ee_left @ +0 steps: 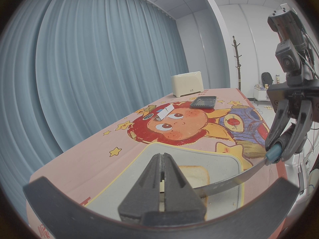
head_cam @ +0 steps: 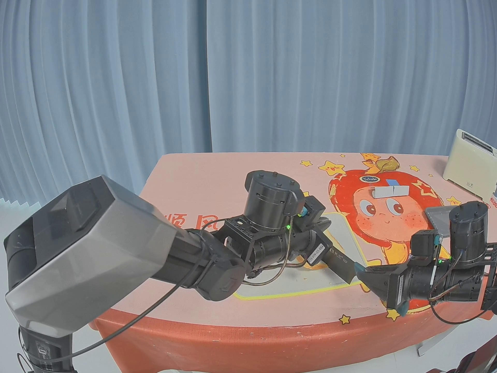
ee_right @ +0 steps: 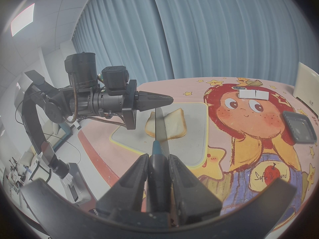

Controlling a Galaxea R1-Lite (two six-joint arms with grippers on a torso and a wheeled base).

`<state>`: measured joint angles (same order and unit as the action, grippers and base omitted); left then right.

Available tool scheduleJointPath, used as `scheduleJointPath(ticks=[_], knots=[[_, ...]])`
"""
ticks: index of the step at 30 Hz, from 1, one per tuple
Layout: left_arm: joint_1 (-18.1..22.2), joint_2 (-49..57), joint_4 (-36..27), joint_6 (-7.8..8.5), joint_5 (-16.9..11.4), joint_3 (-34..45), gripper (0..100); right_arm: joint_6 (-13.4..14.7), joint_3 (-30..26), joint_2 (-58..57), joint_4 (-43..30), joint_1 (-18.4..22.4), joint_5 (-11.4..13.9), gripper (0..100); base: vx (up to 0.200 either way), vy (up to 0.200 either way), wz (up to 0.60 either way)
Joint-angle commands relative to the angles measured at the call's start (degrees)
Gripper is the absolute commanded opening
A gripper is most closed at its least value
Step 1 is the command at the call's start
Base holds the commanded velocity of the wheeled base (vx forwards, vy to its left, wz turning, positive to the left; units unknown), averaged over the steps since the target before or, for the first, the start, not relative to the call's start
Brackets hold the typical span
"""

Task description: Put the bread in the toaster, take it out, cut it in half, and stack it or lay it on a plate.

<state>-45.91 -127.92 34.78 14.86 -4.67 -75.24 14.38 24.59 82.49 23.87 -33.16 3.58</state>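
Note:
A slice of bread (ee_right: 172, 125) lies on the pale cutting board (ee_right: 189, 143). My right gripper (ee_right: 159, 163) is shut on the teal handle of a knife (ee_right: 161, 126), whose blade runs across the middle of the slice. My left gripper (ee_right: 166, 100) is shut and hovers just over the far side of the bread. From the left wrist, the bread (ee_left: 197, 176) shows past the left gripper (ee_left: 162, 156), with the knife blade (ee_left: 229, 182) crossing it to the right gripper (ee_left: 282, 146). In the head view the left gripper (head_cam: 342, 264) covers the bread and is apart from the right gripper (head_cam: 370, 280), with the knife blade between them.
A cream toaster (head_cam: 471, 164) stands at the table's far right corner. A dark rectangular tray (ee_right: 299, 127) lies between it and the board. White tape strips (head_cam: 391, 190) sit on the printed cartoon face. The table's front edge runs close under the right gripper.

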Motion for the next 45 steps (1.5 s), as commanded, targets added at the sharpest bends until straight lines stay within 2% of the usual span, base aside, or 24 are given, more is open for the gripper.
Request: scheduleJointPath(ticks=[1,15,20,28,32,45], knots=[[0.03,0.39,0.38,-0.01,0.01,-0.43,0,0.2,0.11,0.39,0.04,0.11,0.11,0,0.0,0.0,0.0],[3.46,11.2,0.02,-0.53,-0.16,3.08,0,-0.67,-0.15,0.04,0.83,0.9,-0.6,0,0.0,0.0,0.0],[5.04,12.95,0.64,-0.36,-0.25,6.77,0,-0.32,-0.59,-0.4,0.74,-1.47,0.28,0,0.0,0.0,0.0],[5.04,13.66,0.64,-0.45,-0.34,7.48,0,0.47,0.46,-0.49,0.92,-1.29,0.2,0,0.0,0.0,0.0],[4.95,13.48,0.73,-0.36,-0.34,7.65,0,2.75,1.34,-0.32,0.92,-1.56,-0.16,0,0.0,0.0,0.0],[3.81,12.69,0.73,-0.18,-0.43,7.21,0,1.26,0.37,-0.23,0.04,-1.47,-1.65,0,0.0,0.0,0.0]])
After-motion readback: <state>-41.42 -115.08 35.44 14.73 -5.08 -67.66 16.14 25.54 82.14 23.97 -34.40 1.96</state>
